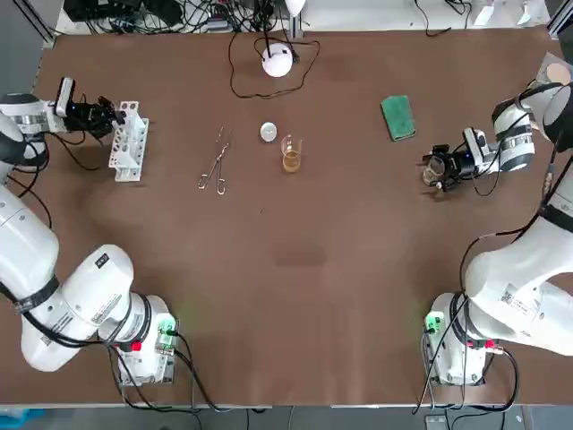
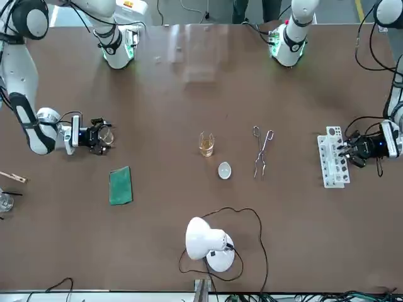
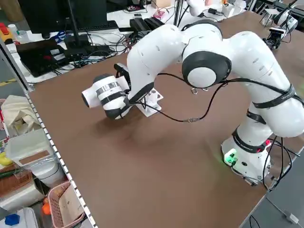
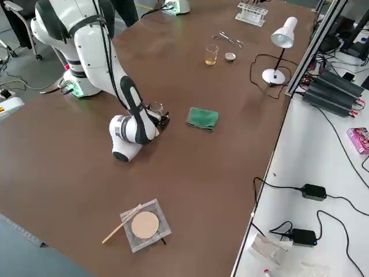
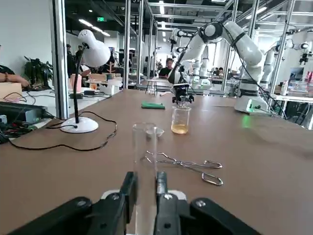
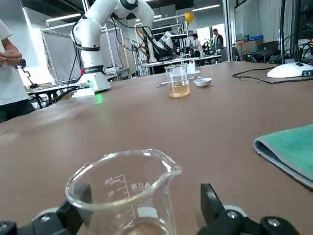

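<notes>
The brown table (image 1: pixel 304 296) is carrying all items, with one arm working at each end. At the robot's far left, the white tube rack (image 1: pixel 128 143) is standing near the table edge. The left pincer (image 1: pixel 115 116) is reaching level across the rack's far end, and its fingers are standing narrow, pressing on both sides of a clear upright test tube (image 5: pixel 145 152) seated in the rack. At the robot's far right, the right pincer (image 1: pixel 440 168) is lying low over the table, with its fingers set wide on either side of a graduated beaker (image 6: pixel 122 196) resting on the table. One finger is sitting close against the glass and the other is standing apart from the spout side. A green cloth (image 1: pixel 397 117) is lying near that beaker. A desk lamp (image 1: pixel 277 61), a second beaker holding amber liquid (image 1: pixel 291 157), metal tongs (image 1: pixel 215 166) and a small dish (image 1: pixel 269 133) are occupying the middle, well apart from both pincers. Judged from these poses, the left arm is at the grasp stage and the right arm at the pre-grasp stage. A next move calls for a straight vertical pull on the tube and an even closing on the beaker wall.
</notes>
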`<act>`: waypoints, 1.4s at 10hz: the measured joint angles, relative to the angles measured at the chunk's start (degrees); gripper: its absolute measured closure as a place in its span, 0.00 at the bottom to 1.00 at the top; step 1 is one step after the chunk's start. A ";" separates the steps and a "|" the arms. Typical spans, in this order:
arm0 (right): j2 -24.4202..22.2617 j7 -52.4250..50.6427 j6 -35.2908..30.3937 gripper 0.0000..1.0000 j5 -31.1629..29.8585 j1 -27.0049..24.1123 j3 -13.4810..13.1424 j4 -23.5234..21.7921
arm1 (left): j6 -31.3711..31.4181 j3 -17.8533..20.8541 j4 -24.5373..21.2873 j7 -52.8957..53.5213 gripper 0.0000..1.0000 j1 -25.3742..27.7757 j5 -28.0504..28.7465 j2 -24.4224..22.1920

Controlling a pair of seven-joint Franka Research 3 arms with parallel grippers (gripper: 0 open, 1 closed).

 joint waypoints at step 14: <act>0.11 -2.01 1.81 0.32 0.02 1.14 0.10 0.51 | -1.15 -1.69 -0.45 -0.16 0.79 0.20 0.27 -1.94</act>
